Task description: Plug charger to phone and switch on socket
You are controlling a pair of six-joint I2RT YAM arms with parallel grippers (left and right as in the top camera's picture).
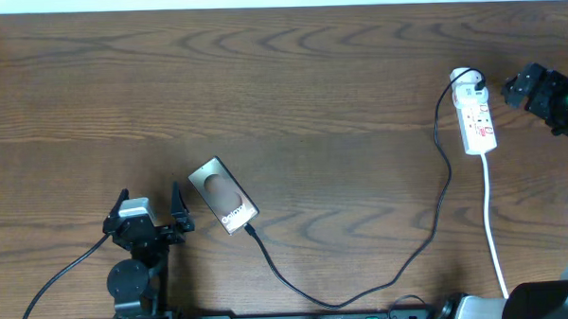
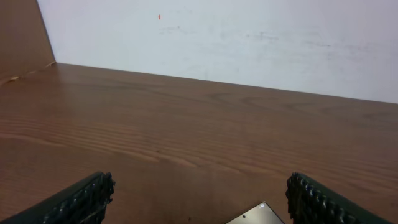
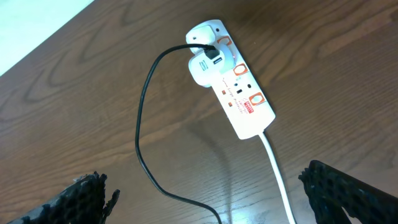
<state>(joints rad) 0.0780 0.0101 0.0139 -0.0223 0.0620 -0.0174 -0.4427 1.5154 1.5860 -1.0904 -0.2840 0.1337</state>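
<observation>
With both the right gripper point(image 3: 208, 198) and left gripper point(image 1: 151, 204) wide and empty, close the right one and press 1 fingertip point(image 3: 339, 194) squarely on the far switch point(image 3: 224, 44) of the socket point(image 3: 241, 93).

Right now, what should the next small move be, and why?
Probably lower the right hand toward the switches on the power strip. The charger cable already seems joined to the phone at its lower edge and runs to the strip's adapter, so switching on looks like what remains.
</observation>
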